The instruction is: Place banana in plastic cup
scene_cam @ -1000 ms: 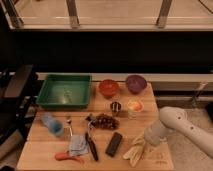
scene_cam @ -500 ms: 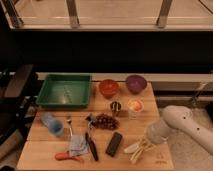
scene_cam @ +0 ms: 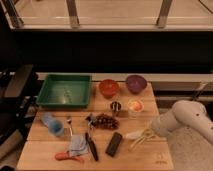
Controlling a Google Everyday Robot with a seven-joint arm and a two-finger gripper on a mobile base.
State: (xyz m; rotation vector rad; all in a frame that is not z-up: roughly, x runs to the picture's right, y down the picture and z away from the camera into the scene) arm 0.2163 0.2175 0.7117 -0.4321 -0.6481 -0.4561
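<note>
Counter (scene_cam: 35, 146): a wooden top carrying everything, with the task's things at opposite ends of its front half.
Arm (scene_cam: 186, 118): white, reaching in from the right edge and angled down to the counter's front right.
Green tray (scene_cam: 65, 93): back left, not part of the task.
Bowls: a red bowl (scene_cam: 108, 87) and a purple bowl (scene_cam: 135, 82) side by side along the back.
Banana (scene_cam: 133, 135): pale yellow, at the front right, just right of the black block (scene_cam: 114, 144) and right at the end effector.
Plastic cup (scene_cam: 52, 123): light blue and translucent, lying on its side at the left, well apart from the banana, with grapes (scene_cam: 104, 120) and a dark tool (scene_cam: 92, 147) between them.
End effector (scene_cam: 144, 137): down at the banana, fingers drawn fully together, apparently gripping the fruit.
What just changed: a second ago the fingers stood spread over the banana; now they have closed. The banana also shows slightly higher in the view, though I cannot tell whether it has left the wood.
Meaning for the task: the pick looks made, and the carry across to the cup is all still to do. The cup is shorter than the banana, so the fruit will likely need to go in end first.
Writing: no brand or label can be read. There is a small dark mark (scene_cam: 160, 161) near the front right corner of the wood, too small to make out.
</note>
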